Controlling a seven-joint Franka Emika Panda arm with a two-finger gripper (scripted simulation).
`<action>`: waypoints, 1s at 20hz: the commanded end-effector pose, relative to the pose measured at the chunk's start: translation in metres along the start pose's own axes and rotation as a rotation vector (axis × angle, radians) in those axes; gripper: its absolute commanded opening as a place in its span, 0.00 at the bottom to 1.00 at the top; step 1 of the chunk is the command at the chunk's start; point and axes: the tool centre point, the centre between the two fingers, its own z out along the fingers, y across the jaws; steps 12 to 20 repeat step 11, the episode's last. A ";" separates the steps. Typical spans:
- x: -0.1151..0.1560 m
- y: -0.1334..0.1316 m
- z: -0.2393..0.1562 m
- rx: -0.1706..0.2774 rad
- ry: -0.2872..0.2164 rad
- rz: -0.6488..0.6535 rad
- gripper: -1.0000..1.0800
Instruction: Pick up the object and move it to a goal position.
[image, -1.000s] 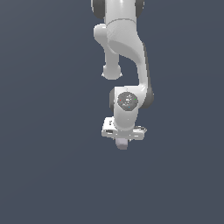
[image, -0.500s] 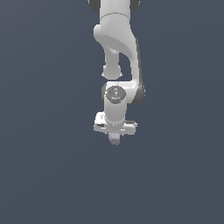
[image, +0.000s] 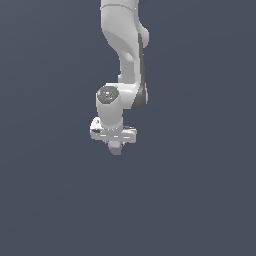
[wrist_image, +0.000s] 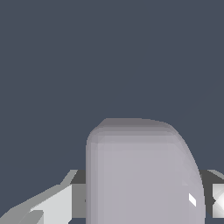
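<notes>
The object (image: 116, 147) is a small pale grey-lilac lump with rounded corners, poking out below the white hand in the exterior view. My gripper (image: 115, 145) is shut on the object, which hangs above the plain dark ground. In the wrist view the object (wrist_image: 142, 175) fills the space between the fingers (wrist_image: 52, 205), one on each side of it. The fingertips themselves show at the object's left and right sides.
The white arm (image: 125, 55) comes down from the top of the exterior view. All around it lies a flat dark grey-blue surface (image: 200, 200) with no other objects or edges in sight.
The hand with the object has moved towards the exterior view's left and turned about its axis. It stays shut on the object.
</notes>
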 end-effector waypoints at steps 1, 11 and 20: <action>-0.009 0.017 -0.003 0.000 0.000 -0.001 0.00; -0.022 0.049 -0.007 0.000 0.000 -0.001 0.00; -0.022 0.049 -0.007 0.000 0.000 -0.001 0.00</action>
